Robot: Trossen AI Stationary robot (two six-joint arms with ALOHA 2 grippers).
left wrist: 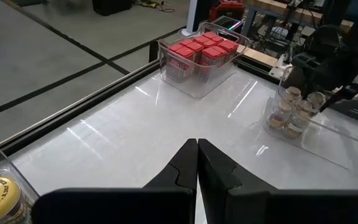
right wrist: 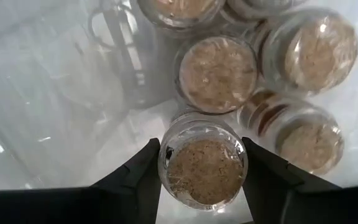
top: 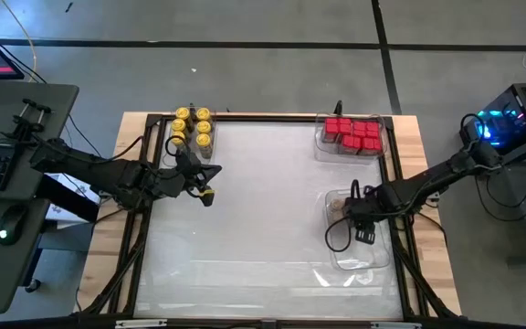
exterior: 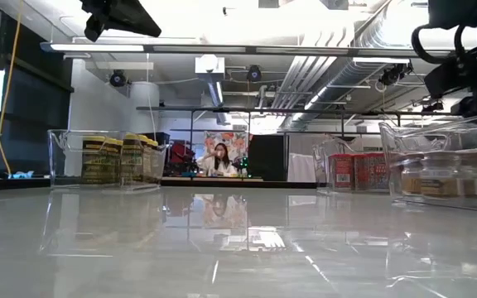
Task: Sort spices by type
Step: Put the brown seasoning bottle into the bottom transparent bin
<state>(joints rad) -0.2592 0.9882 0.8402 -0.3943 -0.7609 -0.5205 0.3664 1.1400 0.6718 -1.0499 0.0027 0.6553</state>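
A: R gripper (right wrist: pixel 201 163) status?
B: Clamped on tan-lidded jar (right wrist: pixel 202 163), upright between fingers, above tray (top: pixel 373 258); other tan jars (right wrist: pixel 218 73) just ahead.
A: L gripper (left wrist: pixel 197 163)?
B: Clenched, empty, well apart.

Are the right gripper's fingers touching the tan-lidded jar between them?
Touching. The right wrist view shows both dark fingers pressed against the sides of the tan-lidded jar, with no gap visible on either side.
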